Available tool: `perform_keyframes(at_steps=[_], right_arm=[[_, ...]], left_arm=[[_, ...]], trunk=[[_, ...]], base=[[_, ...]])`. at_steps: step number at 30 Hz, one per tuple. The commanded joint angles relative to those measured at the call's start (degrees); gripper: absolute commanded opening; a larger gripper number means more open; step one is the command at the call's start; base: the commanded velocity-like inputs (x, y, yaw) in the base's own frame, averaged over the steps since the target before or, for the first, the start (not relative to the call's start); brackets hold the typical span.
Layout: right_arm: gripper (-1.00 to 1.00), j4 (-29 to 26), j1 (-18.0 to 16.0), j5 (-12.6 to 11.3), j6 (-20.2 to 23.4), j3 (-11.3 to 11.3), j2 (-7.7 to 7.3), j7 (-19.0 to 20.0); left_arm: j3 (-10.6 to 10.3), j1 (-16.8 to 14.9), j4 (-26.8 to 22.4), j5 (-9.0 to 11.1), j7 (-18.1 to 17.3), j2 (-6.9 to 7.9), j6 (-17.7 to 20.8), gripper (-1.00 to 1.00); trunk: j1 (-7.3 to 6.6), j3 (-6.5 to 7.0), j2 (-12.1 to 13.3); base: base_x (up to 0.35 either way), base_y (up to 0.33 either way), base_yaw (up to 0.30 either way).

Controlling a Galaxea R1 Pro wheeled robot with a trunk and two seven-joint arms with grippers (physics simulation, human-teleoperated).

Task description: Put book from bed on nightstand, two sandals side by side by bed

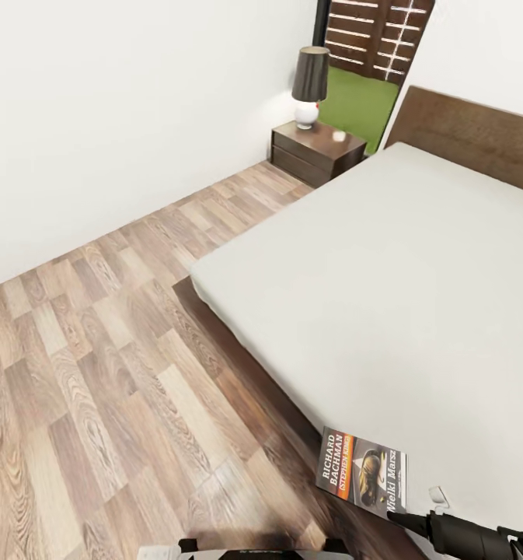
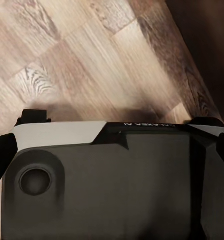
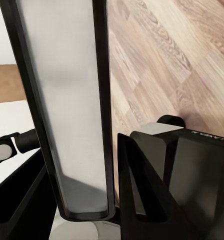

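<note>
The book (image 1: 362, 470), with a dark cover, white "Richard Bachman" lettering and an orange band, hangs tilted over the near edge of the bed (image 1: 385, 272). My right gripper (image 1: 405, 516) reaches in from the lower right and is shut on the book's near edge. In the right wrist view the book (image 3: 67, 110) stands edge-on as a long grey panel between the black fingers (image 3: 142, 190). A dark-brown nightstand (image 1: 317, 152) sits by the headboard at the far end of the bed. My left gripper (image 2: 112, 150) hangs open over the robot's base. The sandals are out of view.
A lamp (image 1: 310, 85) with a dark shade and white base stands on the nightstand. A window (image 1: 370, 70) behind it shows fence and grass. Wood-plank floor (image 1: 106, 373) runs between the bed's left side and the white wall (image 1: 98, 117).
</note>
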Motion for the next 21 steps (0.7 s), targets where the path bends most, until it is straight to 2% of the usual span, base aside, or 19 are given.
perform_keyframes(at_steps=[1, 21], right_arm=[[-1.00, -0.01, 0.00, -0.05, 0.60, -0.14, 0.00, 0.21], [-1.00, -0.01, 0.00, -0.05, 0.60, -0.12, 0.00, 0.17]], left_arm=[[-0.13, -0.04, 0.08, 0.54, -0.27, 0.03, -0.08, 1.00], [-0.13, -0.04, 0.58, 0.50, -0.27, 0.03, -0.08, 1.00]], trunk=[[0.01, -0.06, -0.03], [0.01, -0.57, -0.03]], base=[[0.000, 0.000, 0.282], [0.000, 0.000, 0.282]])
